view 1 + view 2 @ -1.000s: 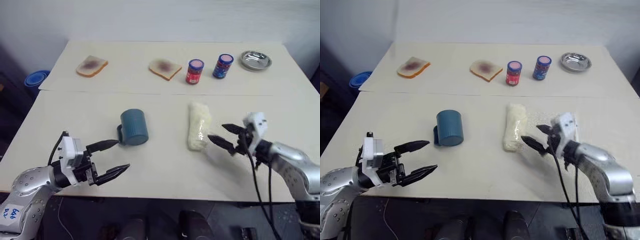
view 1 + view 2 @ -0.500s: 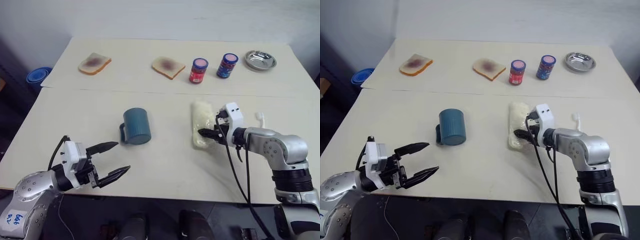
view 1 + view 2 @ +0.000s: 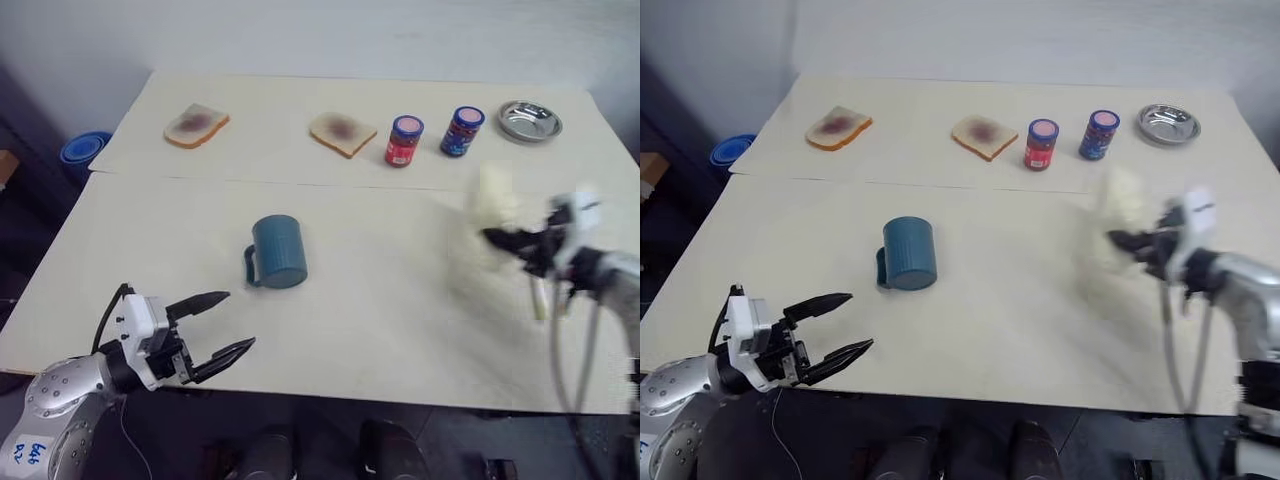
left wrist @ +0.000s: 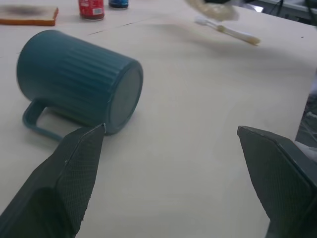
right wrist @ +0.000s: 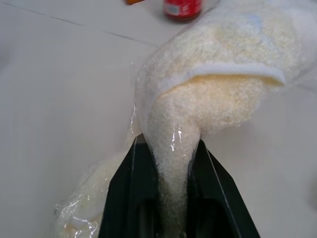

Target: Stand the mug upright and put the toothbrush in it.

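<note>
The mug (image 3: 277, 252) lies on its side near the middle of the tabletop (image 3: 380, 310), its flat base turned toward the robot and its loop handle resting on the surface on the robot's left. The left gripper (image 3: 218, 322) hangs at the near edge of the tabletop, short of the mug and apart from it, with its jaws spread wide and nothing between them. On the right, the right gripper (image 5: 166, 163) has its jaws clamped around the middle of a white plastic-wrapped bundle (image 5: 218, 84), which is lifted off the tabletop and blurred in the head views. The toothbrush (image 4: 229, 31) lies flat on the tabletop just beside that gripper, well apart from the mug. Along the far side stand two toast slices (image 3: 343, 133), a red jar (image 3: 404, 140), a blue jar (image 3: 462, 131) and a metal dish (image 3: 530, 120).
</note>
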You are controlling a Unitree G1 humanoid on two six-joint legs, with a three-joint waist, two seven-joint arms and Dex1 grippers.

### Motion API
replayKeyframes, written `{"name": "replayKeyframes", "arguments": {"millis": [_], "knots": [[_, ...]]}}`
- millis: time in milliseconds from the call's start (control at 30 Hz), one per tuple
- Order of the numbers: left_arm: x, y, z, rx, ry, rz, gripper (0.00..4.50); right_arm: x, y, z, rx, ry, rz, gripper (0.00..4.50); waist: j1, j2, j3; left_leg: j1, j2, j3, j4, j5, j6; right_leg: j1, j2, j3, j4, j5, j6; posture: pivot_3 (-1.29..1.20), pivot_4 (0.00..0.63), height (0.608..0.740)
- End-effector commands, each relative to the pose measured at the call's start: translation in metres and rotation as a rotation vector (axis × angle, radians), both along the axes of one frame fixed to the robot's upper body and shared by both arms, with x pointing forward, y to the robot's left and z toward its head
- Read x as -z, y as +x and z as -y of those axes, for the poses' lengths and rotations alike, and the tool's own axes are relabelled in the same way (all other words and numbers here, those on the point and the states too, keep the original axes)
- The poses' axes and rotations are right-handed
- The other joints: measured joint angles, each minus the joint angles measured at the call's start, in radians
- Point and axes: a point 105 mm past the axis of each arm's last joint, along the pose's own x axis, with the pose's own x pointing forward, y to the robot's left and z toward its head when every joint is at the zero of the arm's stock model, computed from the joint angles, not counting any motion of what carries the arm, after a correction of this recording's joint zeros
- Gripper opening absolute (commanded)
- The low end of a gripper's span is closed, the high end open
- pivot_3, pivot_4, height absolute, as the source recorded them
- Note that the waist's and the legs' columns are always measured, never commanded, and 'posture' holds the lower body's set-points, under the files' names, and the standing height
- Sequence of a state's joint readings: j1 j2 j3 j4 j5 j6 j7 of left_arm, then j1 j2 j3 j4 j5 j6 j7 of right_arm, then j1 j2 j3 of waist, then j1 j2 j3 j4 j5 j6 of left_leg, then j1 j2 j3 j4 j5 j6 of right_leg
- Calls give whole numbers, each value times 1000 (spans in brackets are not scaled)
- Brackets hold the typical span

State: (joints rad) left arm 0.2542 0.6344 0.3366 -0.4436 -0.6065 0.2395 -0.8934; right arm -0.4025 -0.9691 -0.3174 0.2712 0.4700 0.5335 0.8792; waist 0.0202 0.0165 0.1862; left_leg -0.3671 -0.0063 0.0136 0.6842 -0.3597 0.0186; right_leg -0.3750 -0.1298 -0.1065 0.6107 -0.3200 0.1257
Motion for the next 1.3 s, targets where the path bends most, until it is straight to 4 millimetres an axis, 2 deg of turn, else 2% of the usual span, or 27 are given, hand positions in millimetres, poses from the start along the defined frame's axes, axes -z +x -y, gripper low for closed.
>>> {"name": "replayKeyframes", "arguments": {"millis": [33,133,233,300,333,367,467,533,600,667,700,767,833,900,967,1033,1100,1200,1300], "knots": [[-3,2,-2,8,3,26,4500,8,-4,43,49,-181,-24,249,-3,0,0,0,0,1,0,0,0,0,0,0,0,0,0,0,150,740],[-3,5,-3,12,5,25,4500,18,-1,67,103,-275,-69,249,-19,0,0,1,1,8,0,0,0,0,0,1,0,0,0,0,150,740],[-4,8,-5,8,13,30,4500,26,4,94,257,-351,-109,249,-33,2,1,2,2,11,0,1,-1,-1,0,1,1,0,0,0,150,740],[-4,9,-8,-7,15,33,4500,27,6,103,314,-381,-119,249,-38,3,2,2,2,13,-1,1,-1,-1,0,0,1,0,0,0,150,740],[-5,10,-11,-23,10,31,4500,24,5,106,325,-389,-112,971,-40,3,2,2,3,12,-1,1,-1,-1,0,0,1,0,0,0,150,740],[-5,10,-12,-34,5,29,4500,23,4,108,327,-395,-106,1158,-43,3,2,2,3,12,-1,1,-2,-1,0,0,1,0,0,0,150,740],[-2,10,-19,-66,7,13,4500,12,-1,116,344,-433,-56,2291,-44,3,2,1,2,12,-1,1,-2,-1,0,0,1,0,0,0,150,740],[2,9,-25,-96,14,-6,4500,3,-9,120,310,-522,0,2957,-40,3,2,1,2,12,-1,1,-2,-1,-1,-1,1,0,0,0,150,740],[8,7,-37,-151,24,-30,4500,-14,-15,111,213,-623,125,3632,-33,3,2,1,2,11,0,1,-1,-1,-1,-1,1,0,0,0,150,740],[10,6,-44,-180,29,-40,4500,-24,-17,104,170,-650,210,4334,-34,3,2,1,2,12,-1,1,-1,-1,-1,0,0,0,0,0,150,740],[12,5,-51,-215,29,-47,4500,-30,-14,87,101,-579,311,4428,-35,3,2,1,2,12,-1,1,-1,-1,-1,0,0,0,0,0,150,740],[16,3,-66,-283,28,-68,4500,-24,-14,48,-106,-498,400,4428,-42,-1,3,2,3,11,0,1,-2,0,0,0,0,0,1,0,150,740],[19,0,-81,-349,33,-89,4500,-15,-12,9,-232,-357,478,4428,-49,-6,4,8,5,9,-1,1,-2,4,1,0,0,0,1,0,150,740],[25,-2,-99,-438,70,-127,4500,5,-17,-36,-381,-243,506,4428,-48,-6,4,15,10,8,-2,-2,-6,12,1,1,-3,0,1,0,150,740],[27,-5,-115,-523,68,-150,4500,35,-31,-79,-538,-183,497,4428,-45,-4,5,16,10,5,-3,-2,-6,12,0,1,-3,0,0,0,150,740],[25,-6,-122,-578,47,-158,4500,54,-46,-106,-654,-165,508,4428,-34,-4,5,13,9,3,-3,-3,-6,10,-1,3,-1,0,0,0,150,740],[22,-10,-127,-613,25,-188,4500,65,-55,-124,-716,-117,531,4428,-20,-3,5,11,6,1,-2,-3,-5,7,-1,2,0,0,0,0,150,740],[18,-13,-127,-657,-5,-286,4500,69,-64,-138,-791,-83,540,4428,-18,-4,5,11,2,0,0,-3,-1,9,-4,3,0,0,0,0,150,740],[7,0,-122,-719,-43,-356,4500,66,-66,-145,-830,-37,532,4428,-15,-4,5,15,2,-6,1,-3,0,18,-5,3,-5,0,1,0,150,740]]}}
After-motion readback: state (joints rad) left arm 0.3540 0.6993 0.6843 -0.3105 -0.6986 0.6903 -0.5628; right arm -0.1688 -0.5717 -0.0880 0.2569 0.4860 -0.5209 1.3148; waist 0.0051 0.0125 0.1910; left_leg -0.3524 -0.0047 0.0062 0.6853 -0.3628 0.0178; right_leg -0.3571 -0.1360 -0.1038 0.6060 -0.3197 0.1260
